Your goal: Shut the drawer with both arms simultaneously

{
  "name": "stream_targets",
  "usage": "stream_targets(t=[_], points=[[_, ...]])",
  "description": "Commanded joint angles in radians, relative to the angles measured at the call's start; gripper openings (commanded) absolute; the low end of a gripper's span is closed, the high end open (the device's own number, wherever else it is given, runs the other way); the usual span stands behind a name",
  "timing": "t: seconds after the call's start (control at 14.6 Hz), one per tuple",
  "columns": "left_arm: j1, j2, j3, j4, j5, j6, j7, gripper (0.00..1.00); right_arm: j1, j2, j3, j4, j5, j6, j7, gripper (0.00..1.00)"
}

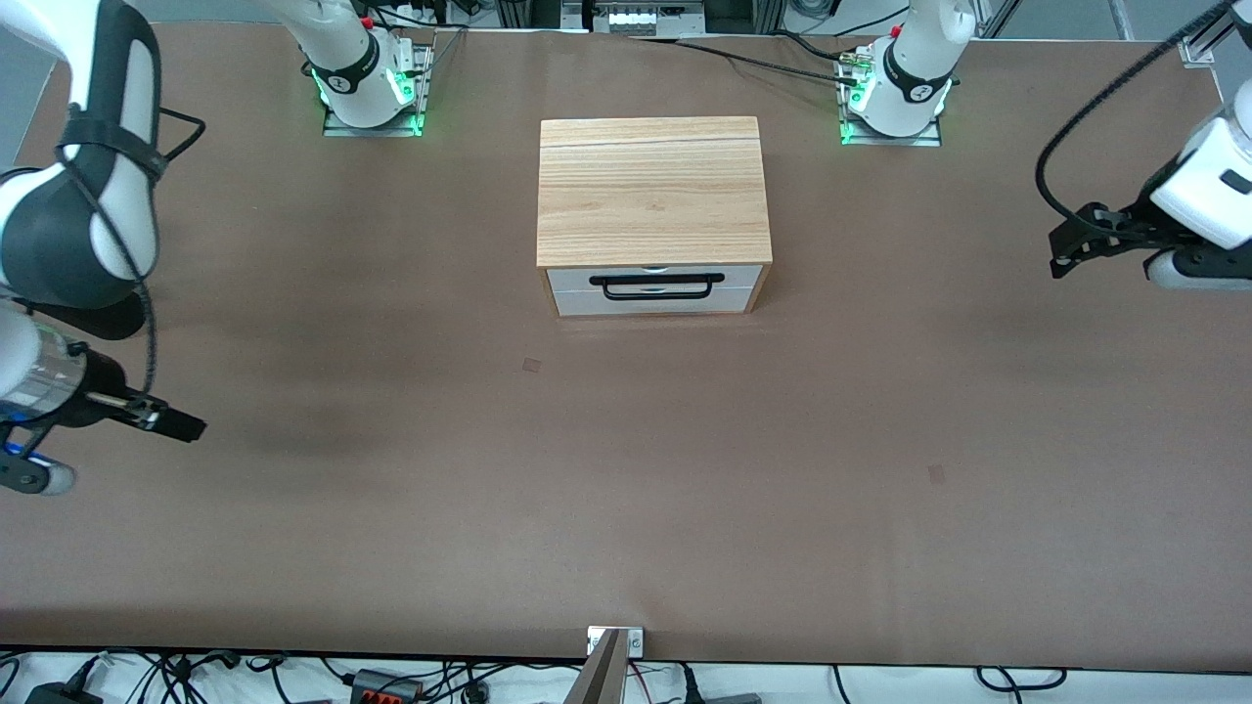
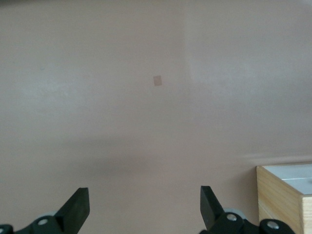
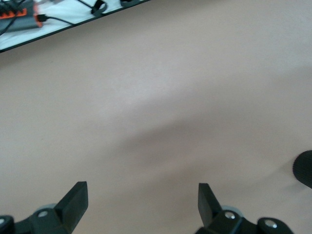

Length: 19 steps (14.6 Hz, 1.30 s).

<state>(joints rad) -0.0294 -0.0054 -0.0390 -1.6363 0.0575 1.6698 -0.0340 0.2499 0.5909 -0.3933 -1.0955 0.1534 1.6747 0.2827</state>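
Light-oak was the cabinet we found on the brown desk, midway along the edge where the arm bases stood. Its drawer, white-fronted with a black bar handle, appeared pushed fully in, though we could not be sure. The left gripper hovered over the desk's left-arm end, fingers wide. The right gripper hovered at the right-arm end, fingers wide too, both holding nothing.
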Motion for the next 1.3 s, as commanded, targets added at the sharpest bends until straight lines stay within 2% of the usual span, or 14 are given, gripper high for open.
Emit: stream_targets(t=[0.0, 0.14, 0.34, 0.48, 0.55, 0.62, 0.69, 0.89, 1.1, 1.23], points=[[-0.018, -0.060, 0.021, -0.086, -0.012, 0.033, 0.048, 1.00, -0.046, -0.020, 0.020, 0.009, 0.006, -0.021, -0.010, 1.00], [-0.004, -0.027, 0.018, -0.056, -0.013, 0.030, 0.072, 1.00, -0.044, -0.048, 0.034, -0.022, -0.002, -0.021, 0.001, 1.00], [-0.006, -0.013, 0.015, -0.033, -0.012, -0.034, 0.094, 1.00, -0.038, -0.239, 0.071, -0.271, -0.083, 0.010, 0.003, 1.00], [-0.006, -0.013, 0.014, -0.033, -0.013, -0.056, 0.088, 1.00, -0.137, -0.322, 0.218, -0.377, -0.124, 0.033, 0.019, 1.00], [-0.006, -0.013, 0.011, -0.031, -0.013, -0.056, 0.086, 1.00, -0.214, -0.351, 0.323, -0.423, -0.168, 0.036, 0.026, 1.00], [-0.007, -0.013, 0.008, -0.031, -0.013, -0.058, 0.086, 1.00, -0.272, -0.364, 0.402, -0.455, -0.223, 0.043, 0.020, 1.00], [-0.007, -0.013, 0.007, -0.031, -0.013, -0.059, 0.086, 1.00, -0.302, -0.382, 0.459, -0.480, -0.245, 0.036, 0.026, 1.00], [-0.007, -0.013, 0.007, -0.031, -0.013, -0.059, 0.088, 1.00, -0.307, -0.420, 0.467, -0.532, -0.241, 0.040, 0.033, 1.00], [-0.009, -0.013, 0.005, -0.030, -0.013, -0.059, 0.088, 1.00, -0.304, -0.428, 0.476, -0.534, -0.242, 0.106, 0.020, 1.00], [-0.009, -0.013, 0.005, -0.030, -0.013, -0.059, 0.088, 1.00, -0.304, -0.445, 0.493, -0.532, -0.239, 0.035, 0.023, 1.00]])
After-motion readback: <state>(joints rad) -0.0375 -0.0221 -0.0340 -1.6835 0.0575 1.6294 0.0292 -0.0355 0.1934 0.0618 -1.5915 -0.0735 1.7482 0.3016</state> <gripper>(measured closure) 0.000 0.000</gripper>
